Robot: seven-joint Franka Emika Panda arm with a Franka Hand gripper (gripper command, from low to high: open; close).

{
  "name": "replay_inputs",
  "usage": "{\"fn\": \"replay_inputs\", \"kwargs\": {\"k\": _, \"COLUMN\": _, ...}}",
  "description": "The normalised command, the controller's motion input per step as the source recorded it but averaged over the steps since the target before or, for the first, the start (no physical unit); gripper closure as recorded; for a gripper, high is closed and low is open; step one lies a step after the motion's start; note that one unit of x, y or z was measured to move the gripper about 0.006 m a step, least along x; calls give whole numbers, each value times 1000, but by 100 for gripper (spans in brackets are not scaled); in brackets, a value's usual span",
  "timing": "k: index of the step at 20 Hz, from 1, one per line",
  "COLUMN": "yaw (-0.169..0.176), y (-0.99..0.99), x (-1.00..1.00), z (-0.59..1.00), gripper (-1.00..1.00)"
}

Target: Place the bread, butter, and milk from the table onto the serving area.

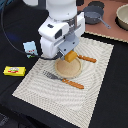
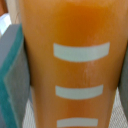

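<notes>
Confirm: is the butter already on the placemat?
No, the butter lies on the black table, off the placemat toward the exterior view's left.

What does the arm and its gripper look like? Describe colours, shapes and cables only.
The arm is a chunky white Panda with rounded, glossy housings and a few dark seams and screw recesses. A black cable loops off it toward the exterior view's left. The gripper has a boxy white body with darker grey parts underneath. In the wrist view a finger pad looks flat, grey-teal and blurred.
</notes>
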Motion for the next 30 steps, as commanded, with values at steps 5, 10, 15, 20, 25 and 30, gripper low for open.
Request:
{"fn": "replay_inputs", "kwargs": {"k": 5, "yaw": -55, "y": -330, "x": 753, "z": 0, "gripper": 100}}
{"fn": "replay_inputs", "kwargs": {"k": 10, "yaw": -32, "y": -119, "x": 850, "z": 28, "gripper": 100}}
{"fn": "replay_inputs", "kwargs": {"k": 15, "yaw": -6, "y": 121, "x": 532, "z": 211, "gripper": -100}}
{"fn": "replay_inputs", "kwargs": {"k": 20, "yaw": -8, "y": 77, "x": 315, "z": 545, "gripper": -100}}
{"fn": "replay_inputs", "kwargs": {"k": 25, "yaw": -21, "y": 5, "x": 84, "z": 737, "gripper": -100}}
{"fn": "replay_inputs", "kwargs": {"k": 30, "yaw": -7, "y": 1, "x": -447, "z": 600, "gripper": -100}}
